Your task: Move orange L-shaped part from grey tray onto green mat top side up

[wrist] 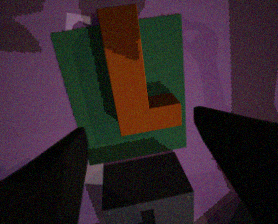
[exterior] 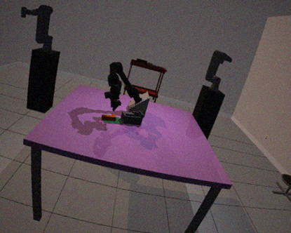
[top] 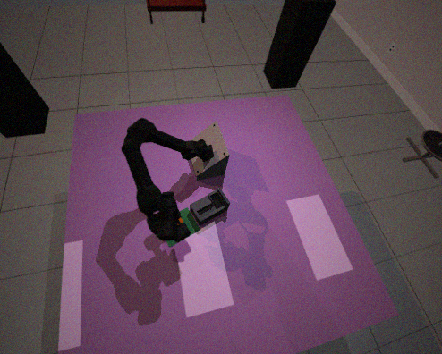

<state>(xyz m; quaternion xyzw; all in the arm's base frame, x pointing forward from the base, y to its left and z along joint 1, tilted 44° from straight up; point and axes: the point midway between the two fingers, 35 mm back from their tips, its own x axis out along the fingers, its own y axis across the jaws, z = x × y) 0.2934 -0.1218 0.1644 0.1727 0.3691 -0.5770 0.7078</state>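
One orange L-shaped part (wrist: 134, 82) flat on the green mat (wrist: 75, 75), gripper (wrist: 145, 165) above (fingers wide apart, holding nothing).

We see a purple table (exterior: 164, 146) on dark legs. Directly on its top lie a green mat (wrist: 80, 75), a dark grey tray (top: 208, 208) touching the mat at its 2 o'clock side in the top view, and a wedge-shaped stand (top: 214, 154) near the tray's 12 o'clock. On the mat an orange L-shaped part (wrist: 132, 85) lies flat.
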